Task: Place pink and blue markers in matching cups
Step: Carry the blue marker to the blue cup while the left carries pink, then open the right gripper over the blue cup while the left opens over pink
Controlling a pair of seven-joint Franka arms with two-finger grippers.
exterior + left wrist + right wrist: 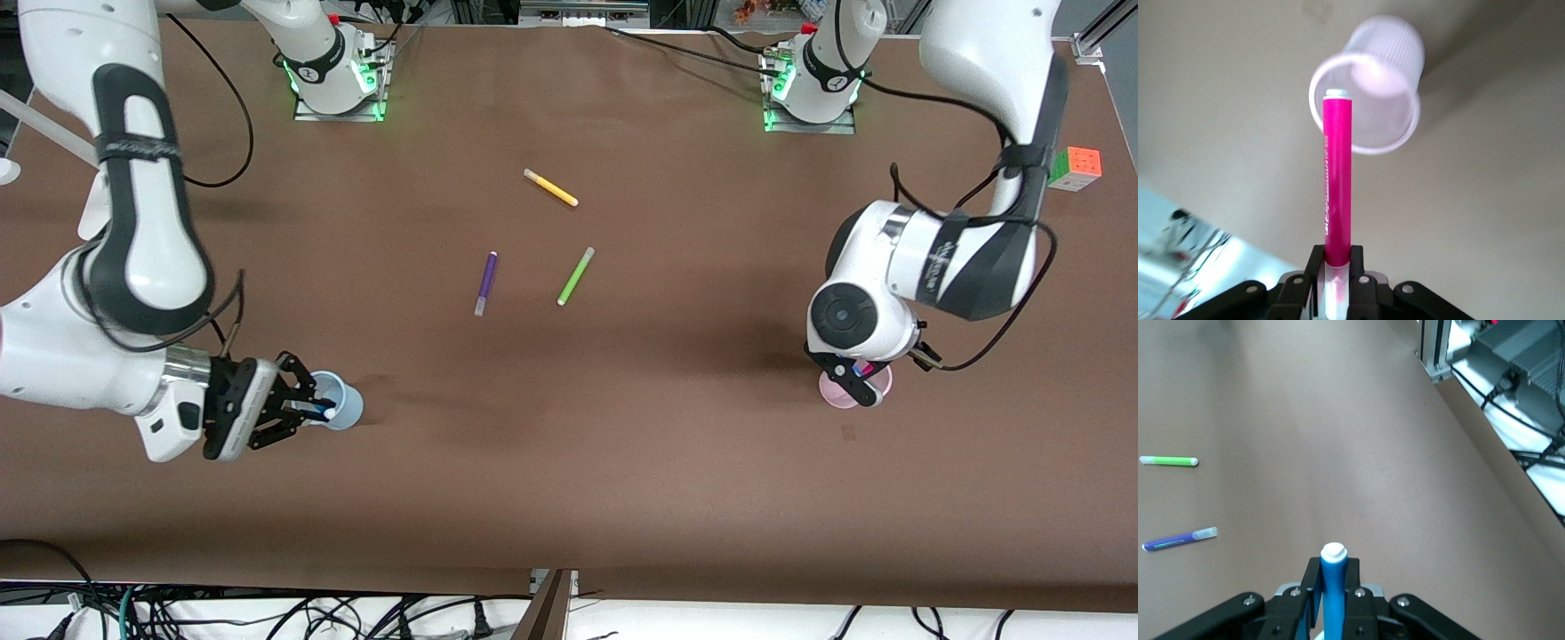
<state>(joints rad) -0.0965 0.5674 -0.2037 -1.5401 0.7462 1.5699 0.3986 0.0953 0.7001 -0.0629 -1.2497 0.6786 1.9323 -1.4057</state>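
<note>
I had the left gripper (861, 372) clamped on the pink marker (1337, 180) over the pink cup (1368, 87), right gripper (307, 411) pinching the blue marker (1333, 590) over the blue cup (342, 402).

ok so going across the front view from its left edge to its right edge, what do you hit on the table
right gripper shut on the blue marker → light blue cup → purple marker → yellow marker → green marker → left gripper shut on the pink marker over the light pink cup → Rubik's cube
</note>
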